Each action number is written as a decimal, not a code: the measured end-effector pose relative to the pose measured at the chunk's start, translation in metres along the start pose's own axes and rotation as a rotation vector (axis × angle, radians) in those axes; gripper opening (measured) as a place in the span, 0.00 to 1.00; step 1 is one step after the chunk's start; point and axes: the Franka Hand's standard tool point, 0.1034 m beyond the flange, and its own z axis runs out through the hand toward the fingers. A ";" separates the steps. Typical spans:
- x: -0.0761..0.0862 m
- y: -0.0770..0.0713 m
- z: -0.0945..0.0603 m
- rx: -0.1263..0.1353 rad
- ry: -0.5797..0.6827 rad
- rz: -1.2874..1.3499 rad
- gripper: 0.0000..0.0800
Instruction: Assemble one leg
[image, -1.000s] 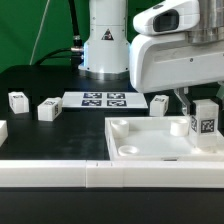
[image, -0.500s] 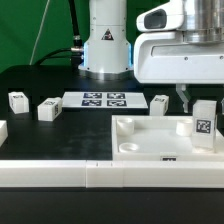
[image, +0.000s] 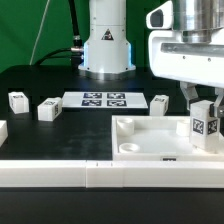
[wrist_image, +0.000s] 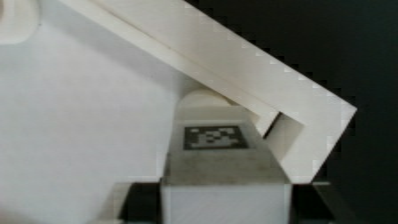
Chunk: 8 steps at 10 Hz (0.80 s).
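Clearly pinched one leg (image: 205, 128) between the fingers of the hand (image: 204, 110), upright, at the corner of the tray (image: 140, 128) on the exterior view's right. Looked partway done: lifted and brought to the corner, already seated and being screwed in. Left four more legs (image: 48, 109) lying apart on the surface (image: 70, 135).

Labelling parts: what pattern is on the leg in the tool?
A black-and-white square marker pattern on the white leg, clearest in the wrist view.
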 end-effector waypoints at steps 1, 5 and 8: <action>0.000 0.000 0.000 0.001 -0.003 0.061 0.37; -0.001 -0.001 -0.001 -0.008 -0.009 -0.037 0.63; 0.002 -0.006 -0.004 -0.008 -0.010 -0.465 0.81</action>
